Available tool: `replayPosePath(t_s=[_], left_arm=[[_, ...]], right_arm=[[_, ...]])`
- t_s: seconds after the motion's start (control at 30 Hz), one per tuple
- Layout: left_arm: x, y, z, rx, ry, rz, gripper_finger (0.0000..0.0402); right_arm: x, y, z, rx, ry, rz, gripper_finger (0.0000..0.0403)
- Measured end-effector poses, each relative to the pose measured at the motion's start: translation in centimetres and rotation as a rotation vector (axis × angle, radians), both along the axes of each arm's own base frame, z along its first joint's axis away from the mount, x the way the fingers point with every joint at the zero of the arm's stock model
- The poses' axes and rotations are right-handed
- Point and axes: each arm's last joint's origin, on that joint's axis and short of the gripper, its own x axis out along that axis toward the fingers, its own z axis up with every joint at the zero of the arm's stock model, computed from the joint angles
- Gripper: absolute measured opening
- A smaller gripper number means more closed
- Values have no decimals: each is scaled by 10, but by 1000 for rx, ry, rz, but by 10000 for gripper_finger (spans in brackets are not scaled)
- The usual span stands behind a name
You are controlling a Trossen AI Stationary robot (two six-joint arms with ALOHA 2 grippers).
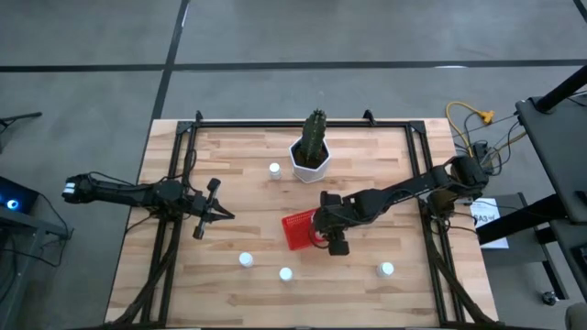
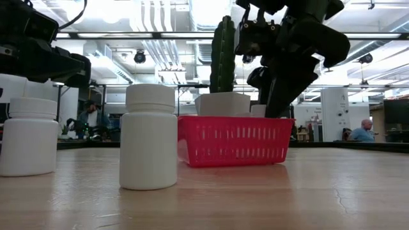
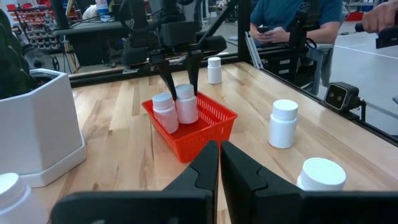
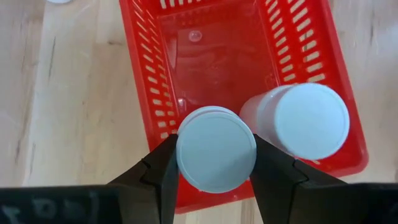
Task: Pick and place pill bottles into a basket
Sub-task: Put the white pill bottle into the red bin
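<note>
The red basket [image 1: 298, 229] sits mid-table and also shows in the left wrist view [image 3: 205, 127]. My right gripper [image 1: 323, 229] hangs over it, shut on a white pill bottle [image 4: 216, 149]. A second bottle [image 4: 305, 121] leans inside the basket beside the held one. Several more bottles stand on the table: one far [image 1: 274, 169] and three near the front edge [image 1: 246, 259], [image 1: 285, 273], [image 1: 386, 269]. My left gripper [image 1: 215, 213] is shut and empty, left of the basket. My right gripper pinches the bottle's cap [image 4: 216, 180] between its two fingers [image 3: 194, 78], one on each side. The fingers come from above, pointing down. The bottle stays upright with its lower end inside the basket [image 3: 186, 115]; whether it stands on the basket's floor I cannot tell.
A white hexagonal pot with a green cactus [image 1: 312, 151] stands just beyond the basket. Black frame rails [image 1: 174, 238] run along the table's left and right sides. People sit in the room beyond the table [image 3: 292, 18].
</note>
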Motion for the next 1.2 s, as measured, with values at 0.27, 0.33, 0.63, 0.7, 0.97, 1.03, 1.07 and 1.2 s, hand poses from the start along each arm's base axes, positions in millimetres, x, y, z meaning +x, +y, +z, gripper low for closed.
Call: replayPosePath(t_s=[0.27, 0.33, 0.63, 0.7, 0.97, 1.03, 1.07, 1.2], left_arm=[[0, 0, 0, 0, 0, 0, 0], [0, 0, 0, 0, 0, 0, 0], [0, 0, 0, 0, 0, 0, 0], [0, 0, 0, 0, 0, 0, 0], [0, 0, 0, 0, 1, 0, 0], [0, 0, 0, 0, 1, 0, 0], [0, 0, 0, 0, 1, 0, 0], [0, 0, 0, 0, 1, 0, 0]], right_arm=[[-1, 0, -1, 12, 5, -20, 166], [-1, 0, -1, 13, 5, -22, 171], [0, 0, -1, 15, -1, -22, 164], [0, 0, -1, 15, -1, -22, 168], [0, 0, -1, 15, -1, -22, 183], [0, 0, -1, 14, -1, -22, 183], [0, 0, -1, 14, -1, -22, 182], [0, 0, -1, 14, -2, -22, 183]])
